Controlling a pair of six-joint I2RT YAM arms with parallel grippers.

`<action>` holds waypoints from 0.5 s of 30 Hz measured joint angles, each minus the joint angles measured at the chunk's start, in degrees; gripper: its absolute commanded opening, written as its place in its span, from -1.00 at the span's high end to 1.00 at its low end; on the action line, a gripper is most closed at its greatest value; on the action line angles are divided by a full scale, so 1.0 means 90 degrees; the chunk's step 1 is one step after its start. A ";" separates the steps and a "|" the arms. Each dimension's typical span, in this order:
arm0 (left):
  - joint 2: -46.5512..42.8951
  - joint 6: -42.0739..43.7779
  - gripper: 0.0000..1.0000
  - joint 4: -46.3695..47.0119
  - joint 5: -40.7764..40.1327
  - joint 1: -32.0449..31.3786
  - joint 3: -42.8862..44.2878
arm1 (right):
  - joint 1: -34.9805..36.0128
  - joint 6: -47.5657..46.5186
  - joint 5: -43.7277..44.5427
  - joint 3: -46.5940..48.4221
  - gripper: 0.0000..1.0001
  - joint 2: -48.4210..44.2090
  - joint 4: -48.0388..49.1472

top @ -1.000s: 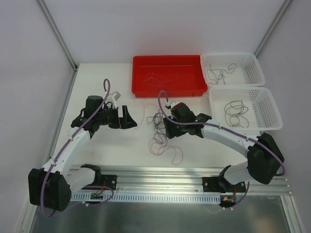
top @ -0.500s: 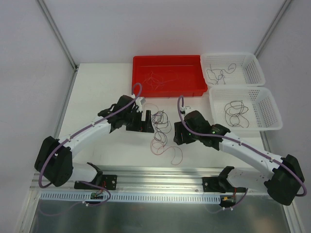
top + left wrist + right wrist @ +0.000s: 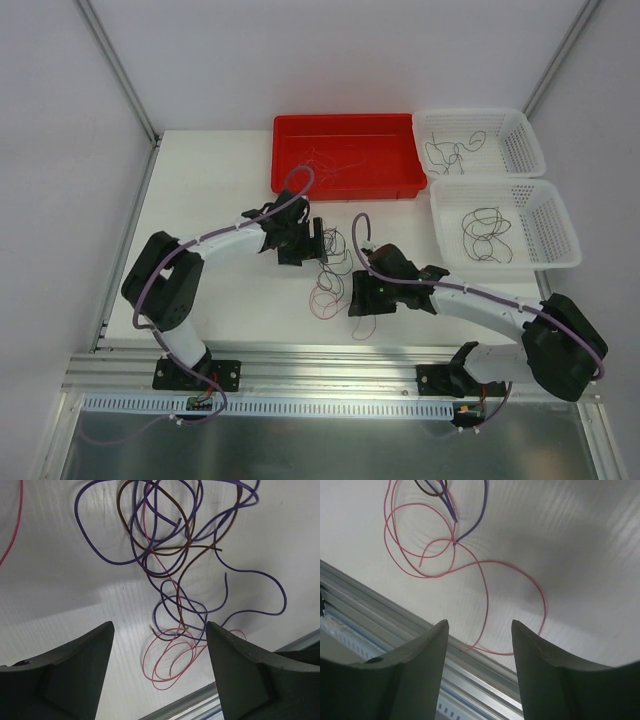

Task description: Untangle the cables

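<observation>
Over the cables (image 3: 170, 555), left gripper (image 3: 159, 630) and right gripper (image 3: 480, 627) hover, jaws apart

My left arm (image 3: 225, 240) and right arm (image 3: 480, 298) are white tubes between bulky black joints (image 3: 160, 285). A lilac cable (image 3: 300, 168) runs along each and loops free near the wrist. My fingers (image 3: 65, 675) are matte dark grey wedges, broad-based and smooth-faced.

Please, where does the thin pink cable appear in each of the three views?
Top external: pink cable, centre of the table, near the front edge.
Left wrist: bottom centre, in loops.
Right wrist: upper left, curving toward the centre.
Shared landmark: the metal rail along the table edge.
</observation>
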 measured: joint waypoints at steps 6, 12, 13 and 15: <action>0.0474 -0.0340 -0.31 0.0022 -0.0236 0.0000 0.0204 | 0.0185 0.0131 -0.0355 0.0000 0.74 0.0471 0.0376; 0.0797 -0.0527 -0.25 0.0039 -0.0578 0.0002 0.0427 | 0.0311 -0.0024 -0.0221 0.0107 0.99 -0.0148 -0.0204; 0.0838 -0.0546 -0.25 0.0036 -0.0646 0.0010 0.0464 | 0.0345 -0.0126 -0.0134 0.0226 0.99 -0.0454 -0.0488; 0.0930 -0.0595 -0.25 0.0041 -0.0709 0.0049 0.0556 | 0.0384 -0.0389 0.0090 0.0714 0.99 -0.1120 -0.1207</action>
